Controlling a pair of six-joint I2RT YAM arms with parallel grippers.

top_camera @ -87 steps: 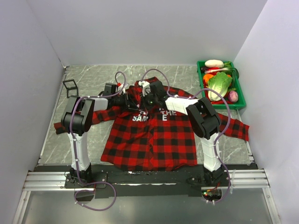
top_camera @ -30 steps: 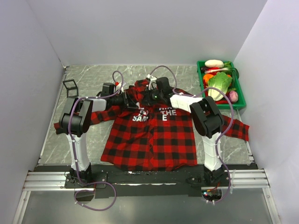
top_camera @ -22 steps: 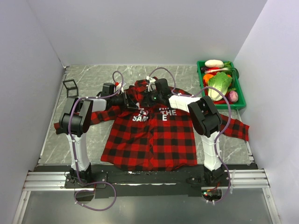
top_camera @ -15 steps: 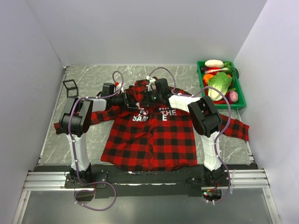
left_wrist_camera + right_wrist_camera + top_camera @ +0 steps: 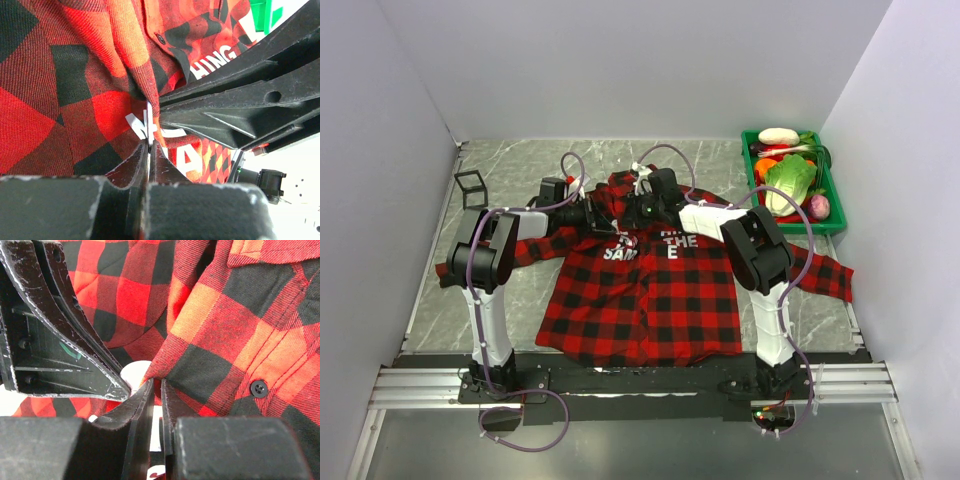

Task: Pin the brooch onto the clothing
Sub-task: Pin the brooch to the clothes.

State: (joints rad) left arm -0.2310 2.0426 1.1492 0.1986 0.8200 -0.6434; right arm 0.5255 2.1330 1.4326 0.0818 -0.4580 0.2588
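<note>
A: Your left pincer (image 5: 149, 145) was clamped tight on the thin white brooch, by a raised fold of the shirt (image 5: 75, 80), right at a white letter (image 5: 134, 122); the cloth stood up in a ridge just beyond its tips.

B: Agreed; your right pincer (image 5: 156, 385) sat opposite it, jaws drawn to a thin slit, with a corner of the fold at its mouth; whether it gripped anything, I couldn't tell.

A: And the brooch? It was the pale round patch (image 5: 136, 371) just left of your right pincer's tips, beside the other pincer's finger.

B: I'd judge the brooch light, stiff and easy to drop; you'd want it by the rim, held flat between the jaws. The shirt looked soft and limp, likely to slide; the fold wanted a firm pinch close to the pinning spot.
</note>
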